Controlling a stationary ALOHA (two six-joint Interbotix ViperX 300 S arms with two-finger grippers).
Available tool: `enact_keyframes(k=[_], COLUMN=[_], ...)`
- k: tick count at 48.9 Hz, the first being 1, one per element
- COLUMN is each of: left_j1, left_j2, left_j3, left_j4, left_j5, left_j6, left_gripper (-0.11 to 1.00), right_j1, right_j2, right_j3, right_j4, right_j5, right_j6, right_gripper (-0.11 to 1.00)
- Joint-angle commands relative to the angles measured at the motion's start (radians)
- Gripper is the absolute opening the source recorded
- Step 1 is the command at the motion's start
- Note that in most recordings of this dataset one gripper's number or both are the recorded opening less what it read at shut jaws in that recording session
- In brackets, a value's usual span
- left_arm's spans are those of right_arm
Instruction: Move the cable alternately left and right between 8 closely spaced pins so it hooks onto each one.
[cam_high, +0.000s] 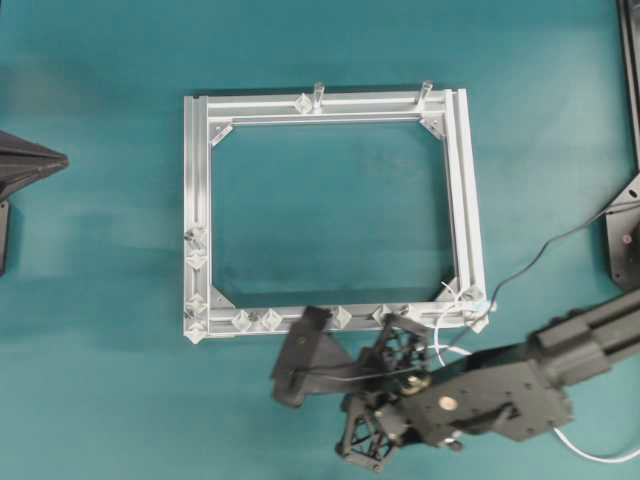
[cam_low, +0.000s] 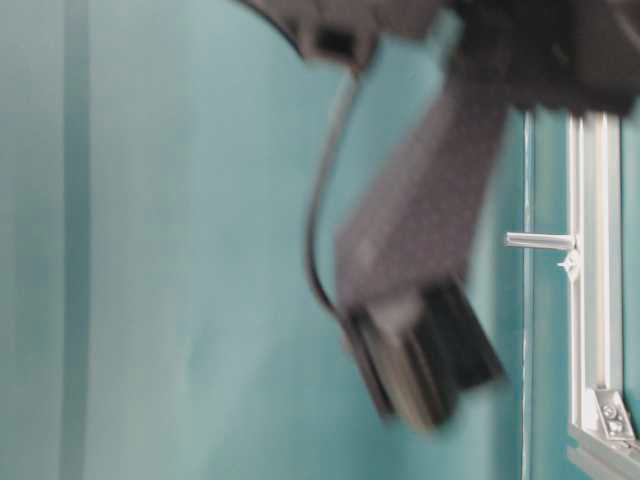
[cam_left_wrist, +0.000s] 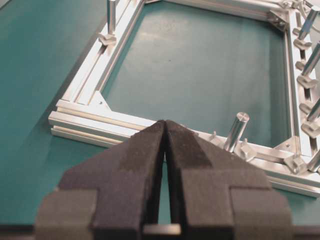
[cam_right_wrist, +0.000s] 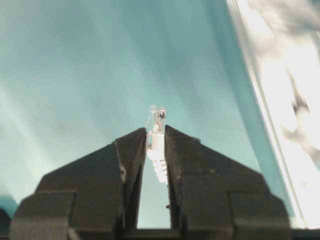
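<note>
My right gripper (cam_right_wrist: 155, 131) is shut on the cable's small pale plug (cam_right_wrist: 156, 134), which pokes out just past the fingertips over the teal table. Overhead, this gripper (cam_high: 298, 358) hangs just in front of the frame's near rail, partly covering it. The white cable (cam_high: 458, 300) curls at the frame's near right corner and also shows at the lower right. The pins (cam_high: 270, 320) stand in pairs along that near rail; in the left wrist view they (cam_left_wrist: 306, 82) run down the right side. My left gripper (cam_left_wrist: 165, 123) is shut and empty, back from the frame's left rail.
The aluminium frame (cam_high: 200, 180) lies mid-table. Two taller posts (cam_high: 318, 95) stand on its far rail and a shorter row of studs (cam_high: 195, 258) on its left rail. A thin black wire (cam_high: 540, 250) runs to the right arm. The table-level view shows a blurred dark arm (cam_low: 420, 300).
</note>
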Motion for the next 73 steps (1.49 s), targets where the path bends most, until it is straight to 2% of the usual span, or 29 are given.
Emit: enact_keyframes(k=[1,10,16,27,35,42,53,73], left_j1=[-0.003,-0.003,-0.003,-0.003,-0.003,-0.003,-0.003,-0.003], left_j2=[0.008,0.008,0.008,0.008,0.008,0.008,0.008,0.006], left_j3=[-0.011,-0.011,-0.011,-0.009,-0.009,-0.006,-0.002,-0.002], left_j4=[0.003,0.003,0.003,0.003,0.003,0.003,0.003,0.003], left_j5=[-0.008,-0.008,-0.008,-0.008,-0.008,-0.011,-0.020,-0.020], left_j6=[-0.009,-0.009,-0.009,-0.009,-0.009,-0.009,-0.008,-0.008], left_gripper=[0.00,0.00,0.00,0.00,0.00,0.00,0.00,0.00], right_j1=[0.020,0.032,0.032,0.032,0.032,0.028,0.011,-0.025], right_j2=[-0.084,-0.183,-0.239,-0.325,-0.370,-0.388,-0.390,-0.379], right_j3=[0.025,0.123,0.181,0.282,0.330,0.353,0.351,0.357], right_j4=[-0.023,-0.083,-0.103,-0.106,-0.106,-0.126,-0.156,-0.156], right_j5=[0.031,0.044,0.046,0.046,0.048,0.046,0.040,0.040], right_j6=[0.080,0.270,0.362,0.483,0.558,0.638,0.710,0.770], right_gripper=[0.14,0.14,0.14,0.14,0.14,0.14,0.14,0.14])
